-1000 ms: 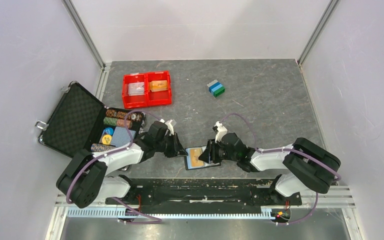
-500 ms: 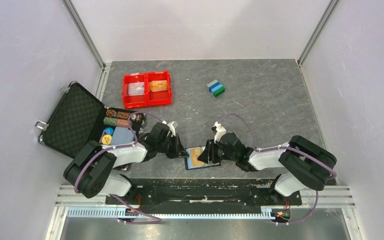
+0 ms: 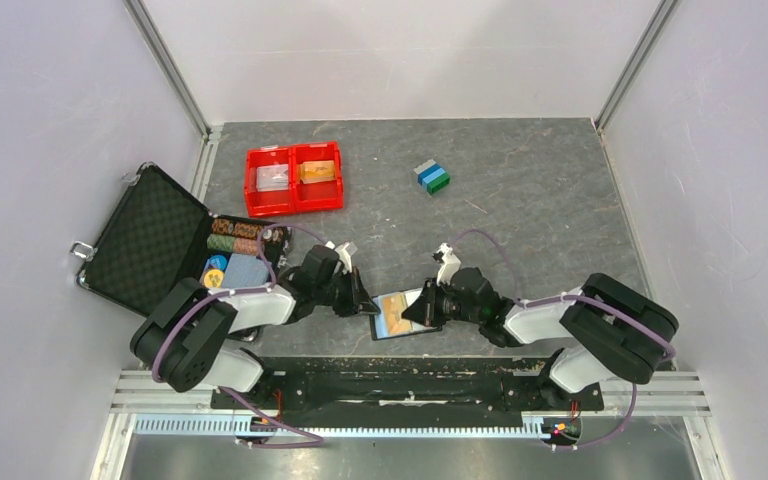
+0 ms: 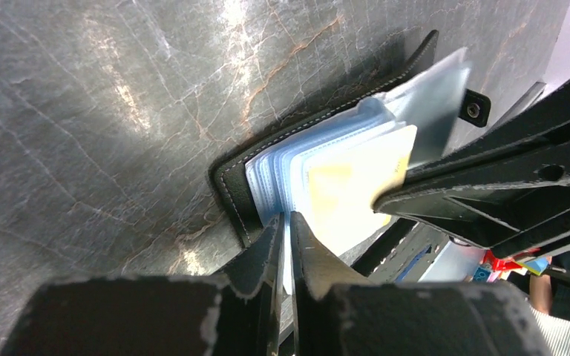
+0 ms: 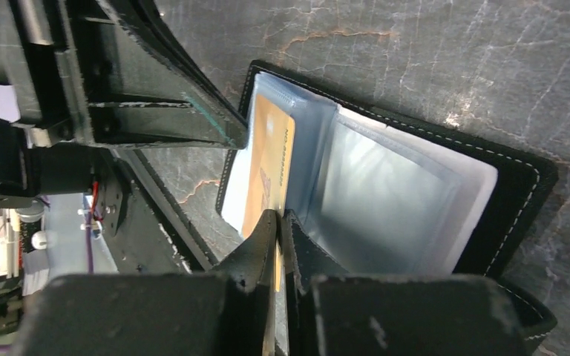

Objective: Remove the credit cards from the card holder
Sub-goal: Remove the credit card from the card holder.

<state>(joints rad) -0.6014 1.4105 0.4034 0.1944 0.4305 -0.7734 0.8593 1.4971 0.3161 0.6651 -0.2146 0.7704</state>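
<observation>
Card holder [image 3: 401, 327] lies open on the table [image 3: 550, 210], near edge, centre, btwn the two arms. L gripper [image 3: 364, 303] is at its left edge, pinched on a sleeve page. R gripper [image 3: 417, 311] reaches in from the right, clamped on a card [image 3: 393, 314] lying over the holder's left half. Behind and to the left: two-compartment tray [image 3: 292, 180], one loose card [image 3: 317, 171] in each compartment. Right of the tray, well apart: stack of blocks [image 3: 432, 177]. Far left: open case [image 3: 145, 240], lid laid out leftward, poker chips [image 3: 235, 236] in its base, just behind L arm.
</observation>
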